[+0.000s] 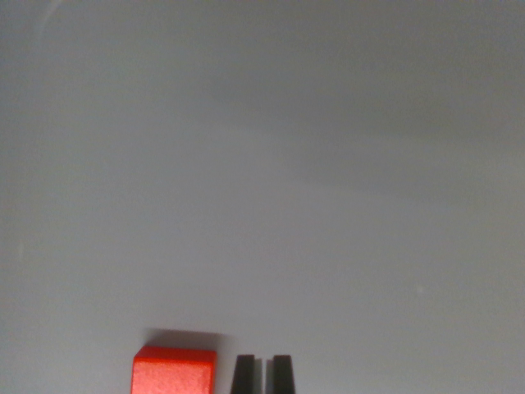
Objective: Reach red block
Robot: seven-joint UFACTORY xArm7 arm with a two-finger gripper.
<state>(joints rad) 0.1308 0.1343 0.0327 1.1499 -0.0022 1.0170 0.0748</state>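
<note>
Block: red block (174, 371) sits at 9 o'clock, just beside the claw (262, 376).
Claw: tips nearly pressed together, pinching nothing.
Left: tiny sideways move.

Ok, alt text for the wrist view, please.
A red block sits at the bottom edge of a plain grey surface, just to the wrist view's left of the dark pincer, whose two tips stand nearly together beside the block, not around it.

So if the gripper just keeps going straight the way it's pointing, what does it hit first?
Probably only the bare grey surface. The gripper, fingertips nearly together, points just past the red block, which lies beside it on the wrist view's left. Depth is hard to judge.
</note>
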